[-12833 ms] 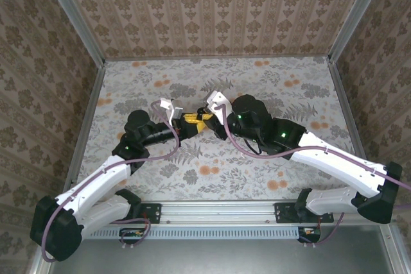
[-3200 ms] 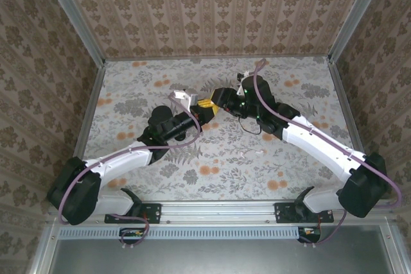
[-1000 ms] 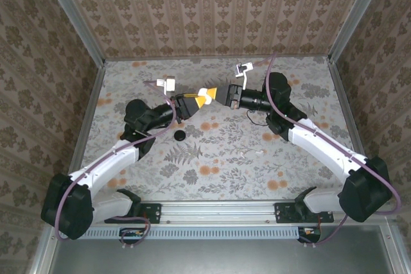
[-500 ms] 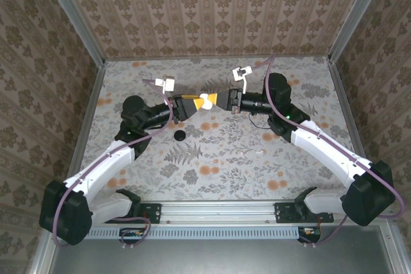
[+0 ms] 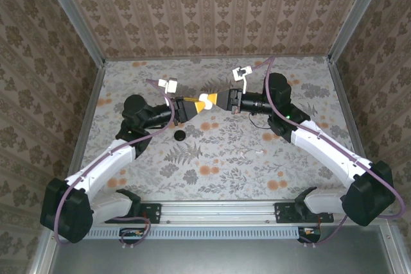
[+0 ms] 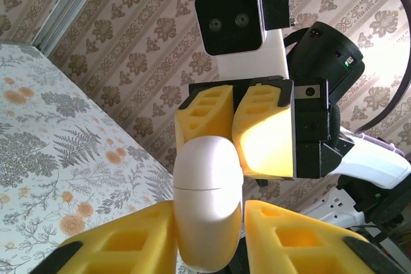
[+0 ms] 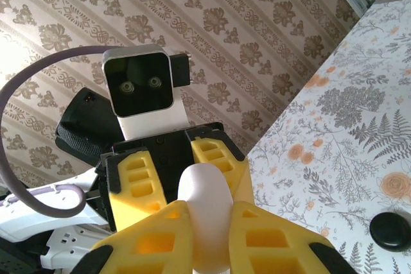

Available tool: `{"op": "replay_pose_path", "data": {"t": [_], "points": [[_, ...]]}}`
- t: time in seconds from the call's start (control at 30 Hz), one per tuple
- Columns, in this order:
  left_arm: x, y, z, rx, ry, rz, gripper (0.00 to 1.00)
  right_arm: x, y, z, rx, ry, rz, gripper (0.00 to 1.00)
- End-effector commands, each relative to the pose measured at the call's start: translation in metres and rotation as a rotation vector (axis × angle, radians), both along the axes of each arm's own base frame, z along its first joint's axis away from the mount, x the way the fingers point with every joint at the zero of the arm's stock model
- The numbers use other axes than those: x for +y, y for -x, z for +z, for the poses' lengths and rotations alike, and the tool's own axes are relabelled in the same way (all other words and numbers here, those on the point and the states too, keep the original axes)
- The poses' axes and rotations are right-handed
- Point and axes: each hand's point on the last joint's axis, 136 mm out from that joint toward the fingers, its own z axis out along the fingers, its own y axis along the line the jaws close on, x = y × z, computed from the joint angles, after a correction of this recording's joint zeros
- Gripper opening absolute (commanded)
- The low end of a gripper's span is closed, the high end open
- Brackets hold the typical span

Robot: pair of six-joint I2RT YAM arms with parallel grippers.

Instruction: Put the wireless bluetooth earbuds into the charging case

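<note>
Top external view: left gripper point(image 5: 195, 102) and right gripper point(image 5: 216, 101) are both clamped on the white charging case point(image 5: 205, 101), held in the air between them. Its seam looks closed. Insertion looks not yet done: a tiny white earbud point(image 5: 260, 153) and a small black round piece point(image 5: 180, 135) lie on the table point(image 5: 308, 94), well apart from the case.

The top camera is looking steeply down from above and behind the arm bases point(image 5: 142, 210) over the whole tabletop point(image 5: 225, 158), while the two wrist cameras point(image 6: 230, 18) are facing each other close-up, past the left hand point(image 6: 209, 226) and right hand point(image 7: 207, 226), across the shared white charging case point(image 6: 207, 203).
</note>
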Motion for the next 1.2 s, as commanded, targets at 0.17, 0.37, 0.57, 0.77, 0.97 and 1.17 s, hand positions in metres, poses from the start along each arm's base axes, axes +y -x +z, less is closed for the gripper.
{"op": "replay_pose_path", "data": {"t": [0.17,0.37,0.57,0.77,0.97,1.17], "points": [[-0.004,0.011,0.019,-0.075,0.016,-0.072,0.26,0.001,0.010,0.021,-0.075,0.007,0.040,0.07],[-0.009,0.012,0.019,-0.072,0.013,-0.092,0.29,0.001,0.010,0.021,-0.075,0.012,0.040,0.06],[-0.013,0.014,0.019,-0.069,0.012,-0.106,0.29,0.001,0.010,0.020,-0.074,0.014,0.042,0.06],[-0.015,0.014,0.019,-0.071,0.011,-0.113,0.30,0.001,0.011,0.018,-0.073,0.017,0.040,0.06],[-0.015,0.015,0.018,-0.072,0.006,-0.113,0.22,0.000,0.010,0.020,-0.078,0.017,0.026,0.06],[-0.014,0.012,0.010,-0.078,-0.033,-0.088,0.03,-0.004,0.011,0.020,-0.087,0.024,0.012,0.17]]}}
